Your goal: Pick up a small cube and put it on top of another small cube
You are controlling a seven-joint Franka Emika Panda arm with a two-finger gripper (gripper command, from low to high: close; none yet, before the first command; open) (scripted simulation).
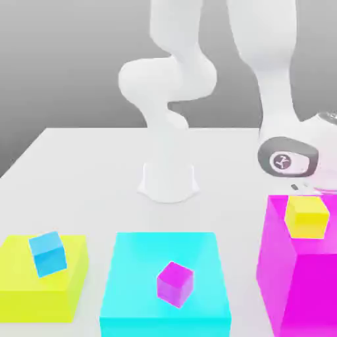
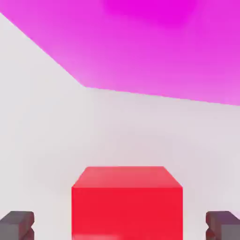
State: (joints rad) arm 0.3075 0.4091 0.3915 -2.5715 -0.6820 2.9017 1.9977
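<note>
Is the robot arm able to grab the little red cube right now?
Probably yes: the red cube sits between the two fingers of the tool, with a gap on each side and nothing seen in between.

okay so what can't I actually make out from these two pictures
- Red cube: in the hand view, the picture's edge cuts it off, so its full height is unknown.
- Jaws: they stand open, apart from the cube, but the edge cuts them off too.
- Tall magenta block: cut off by the exterior view's right and lower edges.
- Cyan block: its base is cut off by the exterior view's lower edge.
</note>
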